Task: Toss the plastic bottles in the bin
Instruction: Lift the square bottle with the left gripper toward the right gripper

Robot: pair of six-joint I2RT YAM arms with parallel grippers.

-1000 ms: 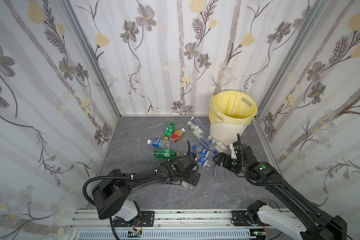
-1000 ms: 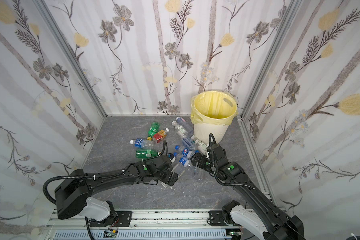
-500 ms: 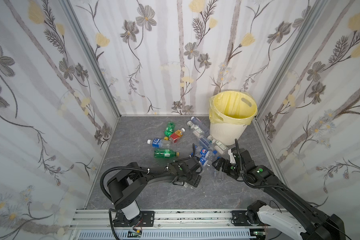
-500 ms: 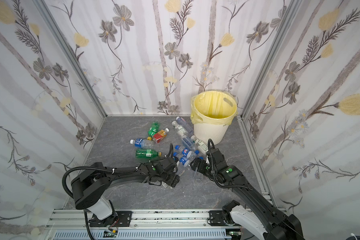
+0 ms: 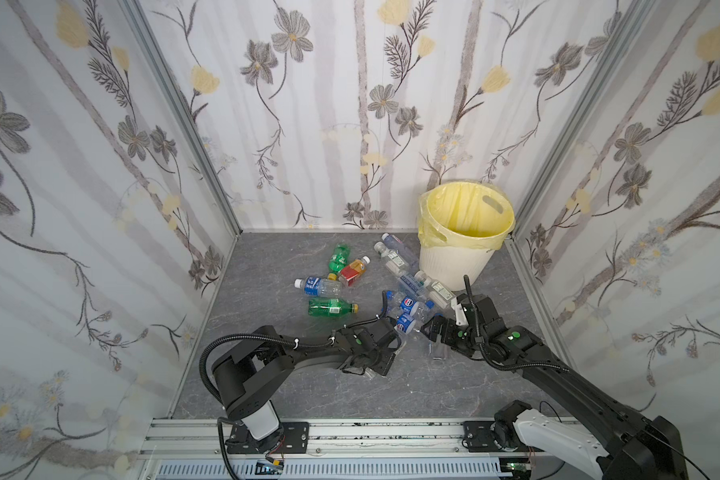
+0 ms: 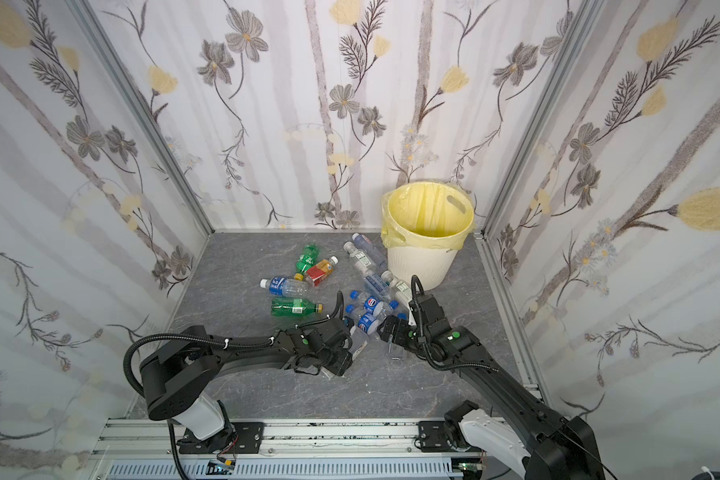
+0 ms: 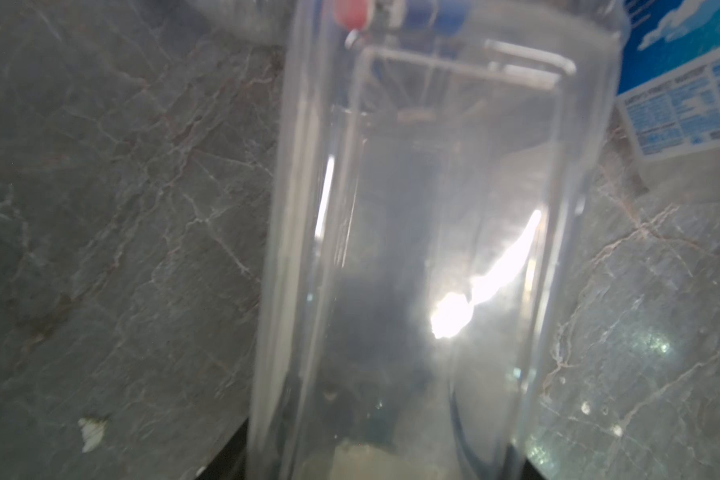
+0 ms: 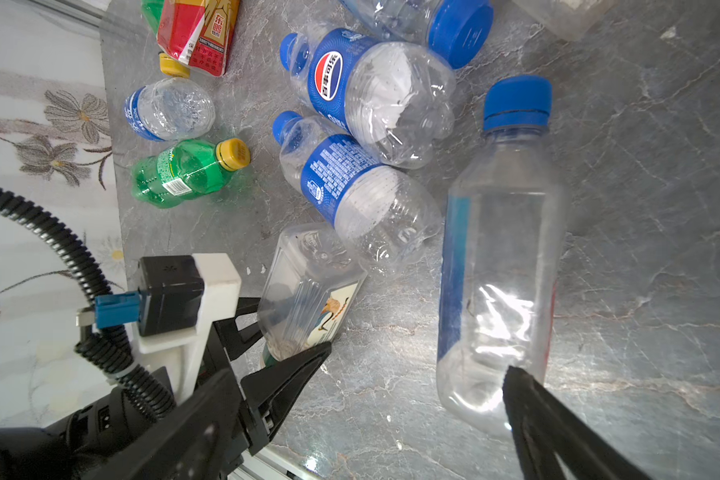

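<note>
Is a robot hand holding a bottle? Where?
The left gripper straddles the square clear bottle near its cap end; whether it grips cannot be told. The right gripper is open, holding nothing.

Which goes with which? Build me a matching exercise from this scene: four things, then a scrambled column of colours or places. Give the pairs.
Things
1. bin
2. square clear bottle
3. orange-red bottle
4. nearer green bottle

Descriptions
A. yellow cap
B. between the fingers of the left end effector
C. lined with a pale yellow bag
D. red label, white cap

Pairs: 1-C, 2-B, 3-D, 4-A
</note>
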